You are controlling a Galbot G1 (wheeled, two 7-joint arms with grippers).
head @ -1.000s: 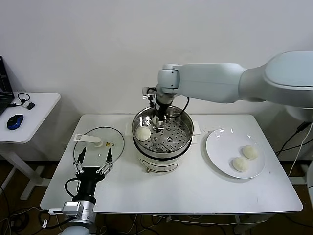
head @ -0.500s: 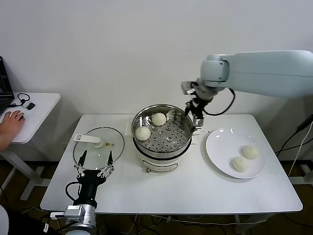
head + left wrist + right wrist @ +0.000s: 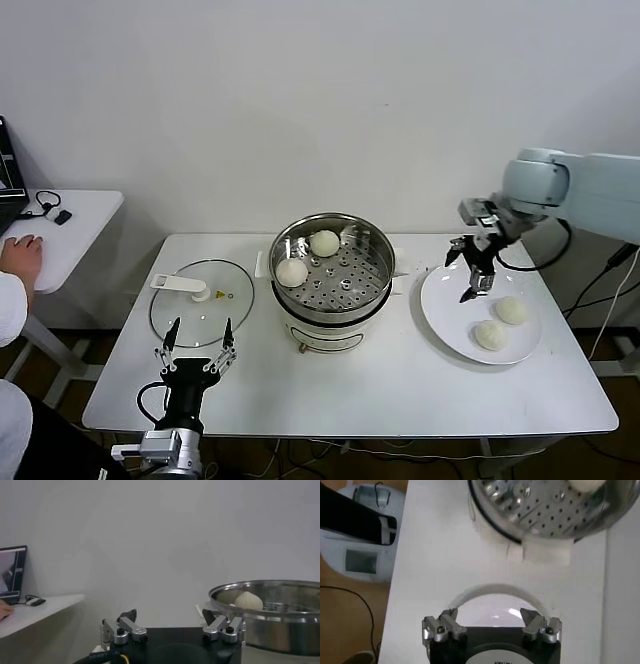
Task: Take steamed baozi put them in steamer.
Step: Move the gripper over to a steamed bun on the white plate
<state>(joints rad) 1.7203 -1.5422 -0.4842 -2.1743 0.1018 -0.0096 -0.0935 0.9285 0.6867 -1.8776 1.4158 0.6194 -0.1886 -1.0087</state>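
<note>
1. The right hand [image 3: 470, 270] hangs above the inner edge of the white plate [image 3: 445, 310], its fingers spread and carrying nothing; in its wrist view the fingers [image 3: 442, 627] stand apart over the plate's rim.
2. The steamer [image 3: 335, 315] stands mid-table [image 3: 400, 390]; two steamed baozi lie on its perforated tray, one at the back [image 3: 324, 243] and one at the left side [image 3: 292, 272].
3. Two more baozi rest on the plate, one [image 3: 512, 311] just behind the other [image 3: 490, 335], close together.
4. The left hand [image 3: 192, 347] waits at the table's near edge, fingers splayed and unladen, just in front of the glass lid [image 3: 200, 300], which lies flat left of the steamer.
</note>
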